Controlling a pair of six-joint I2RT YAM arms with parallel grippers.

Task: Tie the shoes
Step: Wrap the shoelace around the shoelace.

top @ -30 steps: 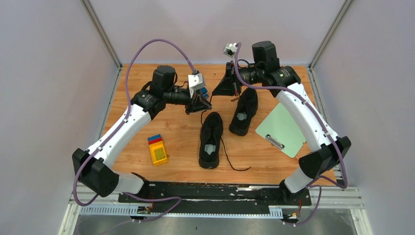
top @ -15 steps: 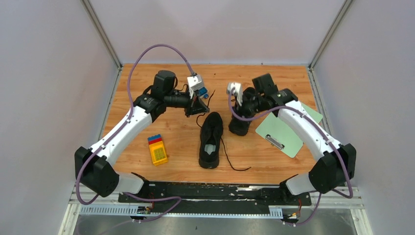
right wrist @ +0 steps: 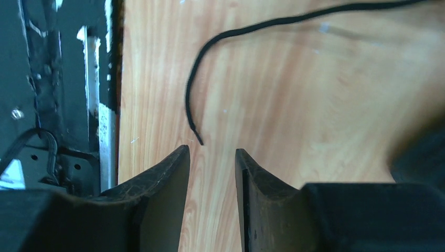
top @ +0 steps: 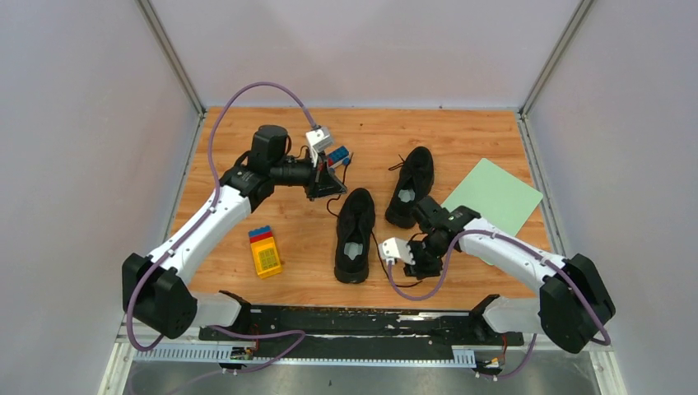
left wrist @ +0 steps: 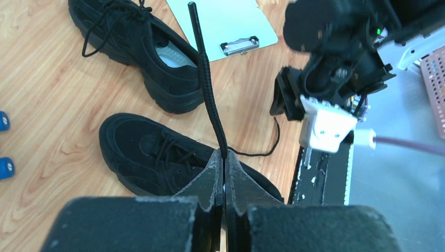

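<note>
One lace end [left wrist: 207, 89] was pinched in the shut left end effector [left wrist: 224, 157] above the near shoe [top: 355, 234] mid-worktop [top: 247, 148]; the part-open, empty right end effector [right wrist: 212, 168] needed to centre on what looked like the loose lace tip [right wrist: 198, 137] before closing.

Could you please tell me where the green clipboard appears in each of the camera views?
Top external: the green clipboard lies on the right side of the table.
Left wrist: the clipboard is at top centre, with its metal clip visible.
Right wrist: not in it.
Shared landmark: the black base plate along the table's near edge, visible in all three views.
</note>
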